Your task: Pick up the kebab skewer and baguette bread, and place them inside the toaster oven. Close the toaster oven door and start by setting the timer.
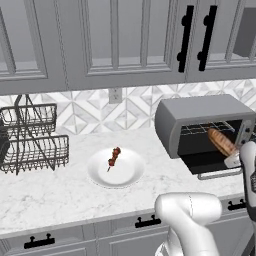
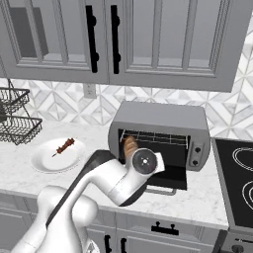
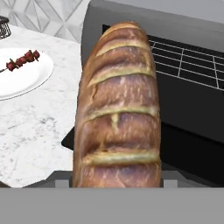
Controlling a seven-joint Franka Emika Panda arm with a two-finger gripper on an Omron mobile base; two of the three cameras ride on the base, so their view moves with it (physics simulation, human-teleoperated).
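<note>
My gripper (image 3: pixel 117 180) is shut on the baguette bread (image 3: pixel 118 109), a browned loaf that points into the mouth of the toaster oven (image 1: pixel 200 107). In the base views the baguette bread (image 1: pixel 221 141) (image 2: pixel 130 146) reaches just past the oven's left front edge, above the toaster oven door (image 2: pixel 165 181), which hangs open and flat. The wire rack (image 3: pixel 188 61) inside is bare. The kebab skewer (image 1: pixel 114 157) (image 2: pixel 65 146) (image 3: pixel 22 61) lies on a white plate (image 1: pixel 127 175) to the left of the oven.
A wire dish rack (image 1: pixel 30 140) stands at the far left of the marble counter (image 1: pixel 60 195). A black stove top (image 2: pixel 237 183) adjoins the oven's right side. Grey wall cabinets (image 2: pixel 148 44) hang above.
</note>
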